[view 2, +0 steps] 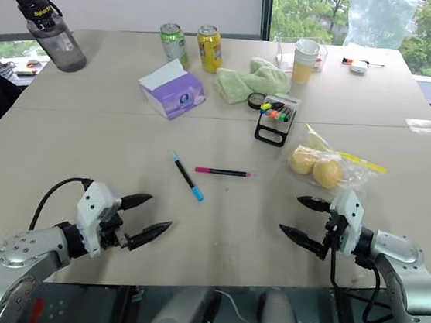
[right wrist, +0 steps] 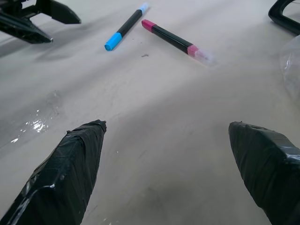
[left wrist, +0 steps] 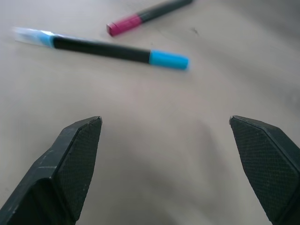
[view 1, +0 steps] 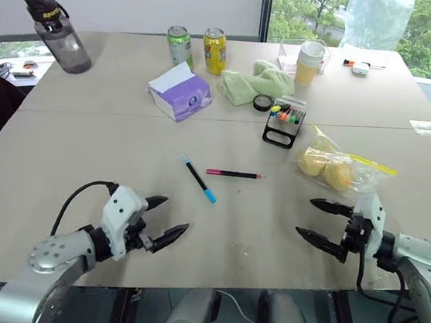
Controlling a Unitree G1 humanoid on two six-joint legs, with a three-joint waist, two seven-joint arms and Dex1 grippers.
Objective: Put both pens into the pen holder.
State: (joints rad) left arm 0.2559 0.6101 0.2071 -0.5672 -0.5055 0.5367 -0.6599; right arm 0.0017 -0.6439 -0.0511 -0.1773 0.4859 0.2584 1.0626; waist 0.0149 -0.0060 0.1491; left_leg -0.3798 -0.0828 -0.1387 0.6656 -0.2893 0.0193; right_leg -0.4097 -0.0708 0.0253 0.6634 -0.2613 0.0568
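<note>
Two pens, blue pen (view 1: 199, 179) and pink pen (view 1: 234, 174), lie mid-table, tips far apart, well short of the holder (view 1: 285, 121) far right. Neither is lifted. Left gripper (view 1: 160, 222) and right gripper (view 1: 324, 221) hang spread wide, empty, nearside; everything remains.

Pen holder (right wrist: 286, 16) cut off at the frame's edge — blue pen's clear tip (left wrist: 28, 36) blurred
</note>
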